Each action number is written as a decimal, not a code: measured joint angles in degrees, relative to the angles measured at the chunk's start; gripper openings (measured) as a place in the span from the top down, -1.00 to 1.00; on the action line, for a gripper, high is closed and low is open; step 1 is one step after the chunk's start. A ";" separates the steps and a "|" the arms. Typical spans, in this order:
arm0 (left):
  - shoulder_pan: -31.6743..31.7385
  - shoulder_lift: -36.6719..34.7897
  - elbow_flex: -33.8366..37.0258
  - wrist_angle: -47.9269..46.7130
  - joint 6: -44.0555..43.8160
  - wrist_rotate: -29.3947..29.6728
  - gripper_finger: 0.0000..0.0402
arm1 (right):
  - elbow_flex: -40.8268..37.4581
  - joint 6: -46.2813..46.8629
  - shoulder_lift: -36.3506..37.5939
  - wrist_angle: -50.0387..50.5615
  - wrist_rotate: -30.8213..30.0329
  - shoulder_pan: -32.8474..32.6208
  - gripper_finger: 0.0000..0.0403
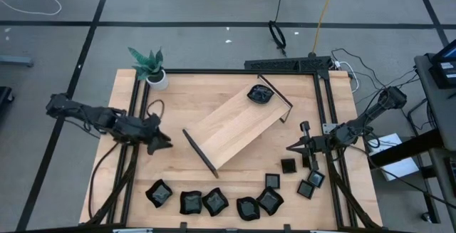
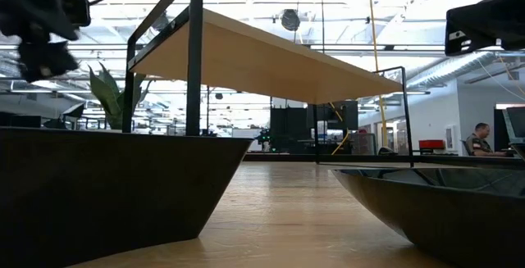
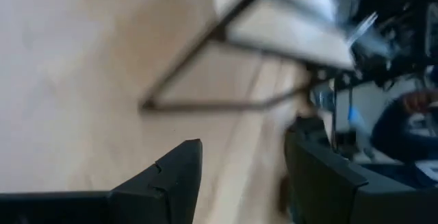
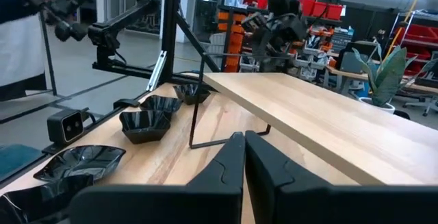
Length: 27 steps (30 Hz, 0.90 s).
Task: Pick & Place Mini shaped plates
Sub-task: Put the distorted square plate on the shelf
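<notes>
High view, mini shaped plates (image 1: 214,202) below shut right claw (image 1: 291,147)

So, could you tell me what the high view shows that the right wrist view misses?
Only the high view shows the one plate already on the tray and the right gripper from outside. Only the right wrist view shows its fingers pressed shut, empty. Both show the wooden tray, the potted plant and the left gripper.
</notes>
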State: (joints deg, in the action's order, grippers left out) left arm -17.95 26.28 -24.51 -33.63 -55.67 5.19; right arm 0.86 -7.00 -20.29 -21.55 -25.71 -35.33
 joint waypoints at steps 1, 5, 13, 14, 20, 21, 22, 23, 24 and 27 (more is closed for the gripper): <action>-1.14 2.25 -0.77 -1.04 -3.00 -1.30 -0.04 | 0.00 0.12 -0.02 0.10 0.00 0.00 1.00; -6.23 15.22 -5.71 -4.06 -16.00 -10.01 -0.04 | 0.00 -2.49 -0.01 -1.08 -0.02 0.00 1.00; -20.61 45.87 -29.62 -10.87 -28.33 -18.89 -0.04 | 0.05 -6.14 0.00 -7.53 0.02 0.00 1.00; -22.21 48.70 -32.68 -12.99 -30.53 -17.55 -0.04 | 0.30 -6.87 0.02 -7.74 0.10 0.00 1.00; -28.67 60.57 -41.40 -18.96 -41.39 -7.50 -0.04 | 0.59 -7.24 0.00 -6.36 0.22 0.00 1.00; -29.07 62.01 -41.44 -20.02 -42.98 -7.14 -0.04 | 0.59 -7.24 -0.02 -6.06 0.21 0.00 1.00; -29.48 63.15 -41.37 -21.26 -45.06 -7.05 -0.04 | 0.59 -7.25 -0.02 -6.04 0.22 0.00 1.00; -29.89 64.38 -41.33 -22.77 -47.04 -7.03 -0.04 | 0.59 -7.38 -0.01 -6.07 0.22 0.00 1.00; -30.46 65.72 -41.27 -24.49 -48.70 -7.00 -0.04 | 0.59 -7.58 0.00 -6.10 0.22 0.00 1.00; -31.72 69.07 -41.20 -27.82 -50.41 -8.28 -0.04 | 0.59 -9.29 -0.02 -6.51 0.22 0.00 1.00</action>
State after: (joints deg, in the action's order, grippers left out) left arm -49.67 95.35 -65.71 -61.45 -106.08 -3.09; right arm 1.45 -16.29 -20.32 -28.06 -25.49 -35.33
